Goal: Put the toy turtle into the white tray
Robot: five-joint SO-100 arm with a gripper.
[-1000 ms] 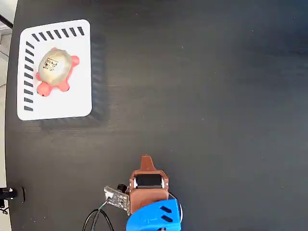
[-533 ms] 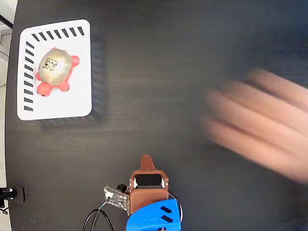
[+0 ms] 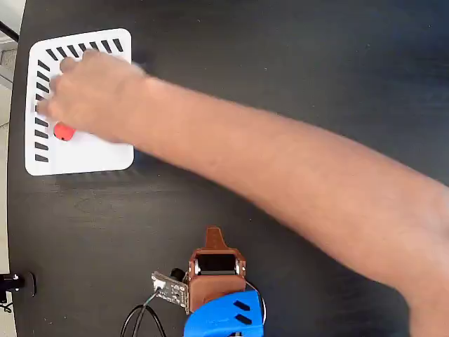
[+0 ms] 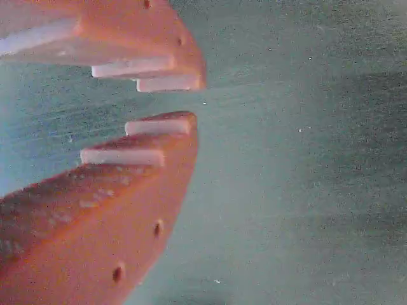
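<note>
The white tray [image 3: 95,158] lies at the table's top left in the fixed view. A person's hand [image 3: 91,95] covers its middle and hides the toy turtle [image 3: 63,132], of which only a red-pink bit shows at the hand's lower left edge. My gripper [image 3: 212,232] rests at the bottom centre, far from the tray and pointing up the picture. In the wrist view my gripper [image 4: 191,100] holds nothing; its orange fingers [image 4: 159,136] stand nearly together over bare dark table.
The person's forearm [image 3: 295,189] stretches from the lower right corner across the dark table to the tray. A small circuit board with black cables [image 3: 167,288] sits left of my blue arm body [image 3: 224,316]. The table's left edge [image 3: 12,210] runs close beside the tray.
A person's hand came in from the right and now lies over the turtle in the tray. My arm has not moved.
</note>
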